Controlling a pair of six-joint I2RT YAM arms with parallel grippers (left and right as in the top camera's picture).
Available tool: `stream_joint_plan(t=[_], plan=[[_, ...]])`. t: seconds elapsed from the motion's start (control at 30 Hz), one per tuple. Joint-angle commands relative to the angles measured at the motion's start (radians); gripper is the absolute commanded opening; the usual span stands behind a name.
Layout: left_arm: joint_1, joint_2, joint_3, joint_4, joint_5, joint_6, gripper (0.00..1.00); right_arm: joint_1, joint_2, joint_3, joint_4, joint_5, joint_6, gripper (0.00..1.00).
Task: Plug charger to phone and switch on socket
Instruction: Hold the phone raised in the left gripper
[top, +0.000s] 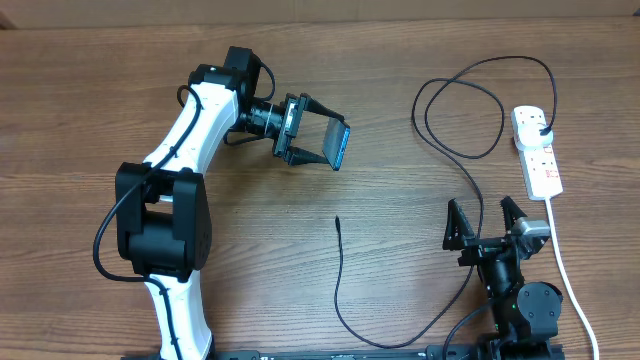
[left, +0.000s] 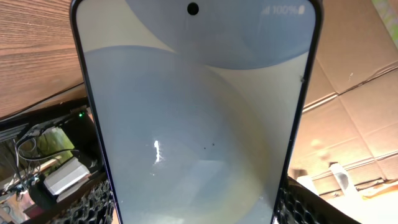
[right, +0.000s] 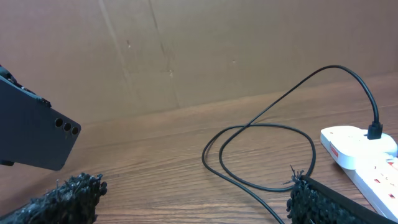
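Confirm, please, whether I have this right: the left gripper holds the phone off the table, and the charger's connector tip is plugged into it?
Not quite. The left gripper does hold the phone off the table, but the charger's connector tip lies loose on the wood, as the overhead view shows.

The socket (top: 537, 150) lies on the table (top: 400, 80) toward the right side. The charger (top: 340, 250) is plugged into the socket's far end; its cable loops just left of the socket, and its tip lies well left and nearer. The phone (top: 339, 147) sits between the left gripper (top: 336, 145) fingers, well left of the socket. The right gripper (top: 482, 207) stands near the socket's near end, slightly left.
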Motion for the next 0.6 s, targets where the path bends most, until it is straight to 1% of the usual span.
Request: stream_joint_plan(t=[0.0,0.57], plan=[[0.004,-0.004,0.032,-0.003,0.031,0.026,0.04,0.005,-0.011,-0.011,0.003,0.006,-0.005,1.0],[0.004,-0.004,0.032,-0.003,0.031,0.026,0.04,0.005,-0.011,-0.01,0.003,0.025,-0.005,1.0]])
